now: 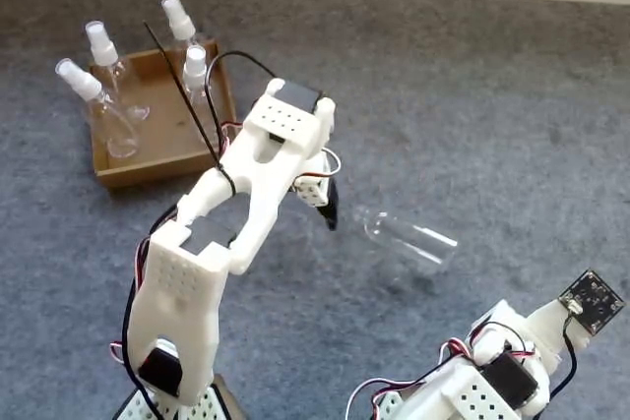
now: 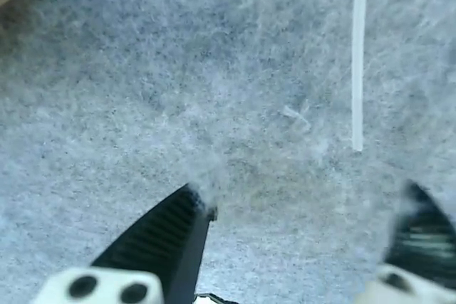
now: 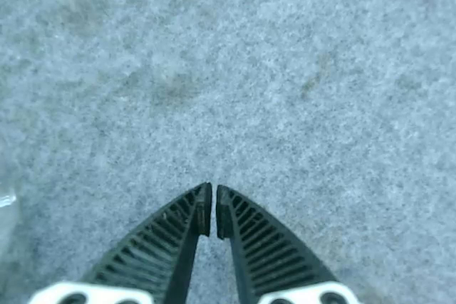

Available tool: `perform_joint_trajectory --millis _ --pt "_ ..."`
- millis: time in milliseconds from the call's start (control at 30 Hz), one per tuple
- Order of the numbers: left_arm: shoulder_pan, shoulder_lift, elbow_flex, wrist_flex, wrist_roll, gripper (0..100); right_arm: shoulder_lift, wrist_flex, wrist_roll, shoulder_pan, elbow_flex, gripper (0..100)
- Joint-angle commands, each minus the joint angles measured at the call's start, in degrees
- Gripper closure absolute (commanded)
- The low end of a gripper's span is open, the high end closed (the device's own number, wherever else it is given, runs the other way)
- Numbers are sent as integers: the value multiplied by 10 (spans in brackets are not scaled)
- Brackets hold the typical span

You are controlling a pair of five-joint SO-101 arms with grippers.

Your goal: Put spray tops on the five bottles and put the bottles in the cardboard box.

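cardboard box: four topped bottles | fifth bottle lying outside | left hand spread | right hand closed

Glossy clear bottle, matt cardboard box

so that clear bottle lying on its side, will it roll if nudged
The bottle lies on its side and looks round, so a nudge may roll it, though the carpet should slow it. It looks empty, so likely light.

Soft, even light falls on the carpet, shadows are faint, and the lying bottle at 4 o'clock glints.
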State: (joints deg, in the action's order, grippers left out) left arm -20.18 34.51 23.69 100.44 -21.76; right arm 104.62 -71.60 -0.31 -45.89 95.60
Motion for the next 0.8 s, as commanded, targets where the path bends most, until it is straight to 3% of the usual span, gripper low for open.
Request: perform_joint_trajectory --millis 0,100,267,533,767 --pt "-46 -41 6 6 1 450 7 -2 -2 -7 67 987" --pt "-77 -40 25 4 -32 386 7 -2 -2 -7 67 987" --pt "-87 -37 128 5 -143 380 7 -2 -2 -7 67 987" --pt "-124 -36 186 3 -207 380 7 -2 -2 -7 67 987" --pt "-131 0 188 -53 -258 380 7 -2 -2 -7 67 987"
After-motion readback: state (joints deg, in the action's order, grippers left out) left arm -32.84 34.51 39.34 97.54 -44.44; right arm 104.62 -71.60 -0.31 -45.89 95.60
